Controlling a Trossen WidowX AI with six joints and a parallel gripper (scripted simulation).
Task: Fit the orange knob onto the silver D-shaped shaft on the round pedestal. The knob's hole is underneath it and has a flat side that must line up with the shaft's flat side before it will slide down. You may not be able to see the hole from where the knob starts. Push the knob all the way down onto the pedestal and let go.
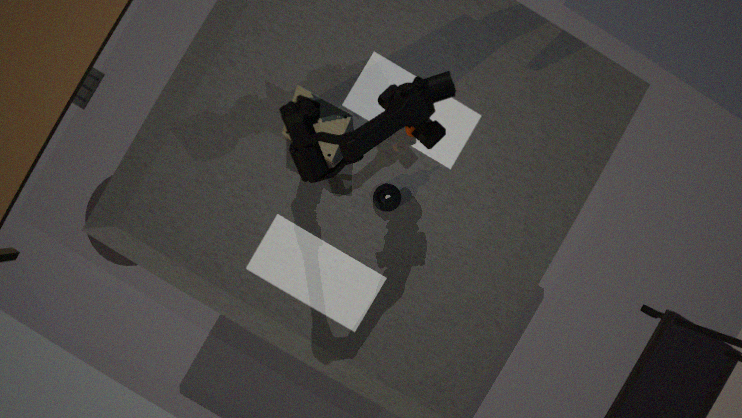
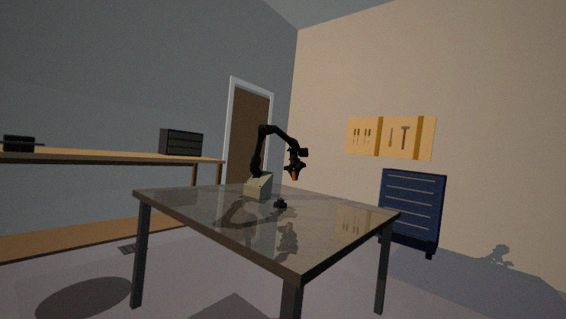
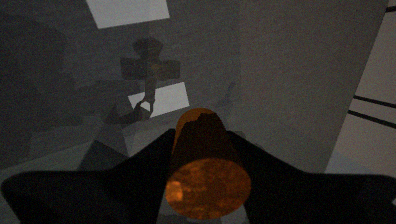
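Observation:
The orange knob (image 1: 409, 130) (image 2: 294, 175) (image 3: 207, 189) is a cylinder held high above the table. My gripper (image 2: 294, 170) (image 3: 200, 134) is shut on it, with one dark finger on each side. In the exterior view the knob points down, tilted only slightly if at all. Its underside hole is hidden. The dark round pedestal (image 1: 378, 204) (image 2: 280, 204) stands on the table, lower than the knob and apart from it. The small silver shaft (image 1: 388, 196) shows at its centre in the top view; its flat side is too small to tell. I cannot make out the pedestal in the wrist view.
The arm's pale base (image 1: 338, 126) (image 2: 256, 190) stands on the grey table (image 1: 519, 171) (image 2: 316, 237), beside the pedestal. Two bright white rectangles (image 1: 311, 270) (image 1: 459, 136) show on the tabletop. Dark arm shadows cross the table. A blue drawer cabinet (image 2: 412, 201) stands beyond the table.

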